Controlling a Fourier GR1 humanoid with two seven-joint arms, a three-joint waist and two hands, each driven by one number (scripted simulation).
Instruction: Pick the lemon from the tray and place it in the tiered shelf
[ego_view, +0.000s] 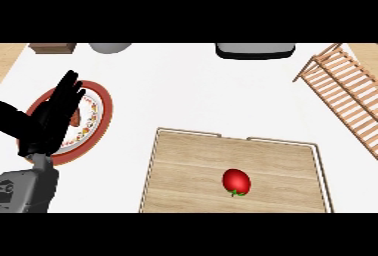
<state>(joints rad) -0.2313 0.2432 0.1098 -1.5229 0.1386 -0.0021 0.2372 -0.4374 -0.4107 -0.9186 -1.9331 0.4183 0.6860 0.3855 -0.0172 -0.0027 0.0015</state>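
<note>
A wooden tray (192, 165) lies on the white counter (192, 85) in the lower middle of the head view, its pale raised rim running along the back and both sides, with a short gap in the back rim near the middle. Its front edge is cut off by the lower edge of the view. On the tray's right-of-centre part sits a red fruit (236, 181), not the yellow of a lemon, with a small green stem end at its lower tip. Its long axis runs roughly from the far side toward the near side of the tray, tilted slightly, and the stem end points toward the viewer. It stands apart from every rim, with bare wood on all sides.

The tiered shelf (343, 95), made of light wooden slats, slants along the right edge of the view, well apart from the tray's back right corner, and white counter lies open between them.

At the left, the left robot hand (55, 112) is held with fingers straight and relaxed above a red-rimmed plate (102, 112), holding nothing. No right robot hand shows.

Along the far edge sit a brown box (53, 48), a grey rounded object (111, 47) and a dark-based appliance (255, 50), all partly cut off.
</note>
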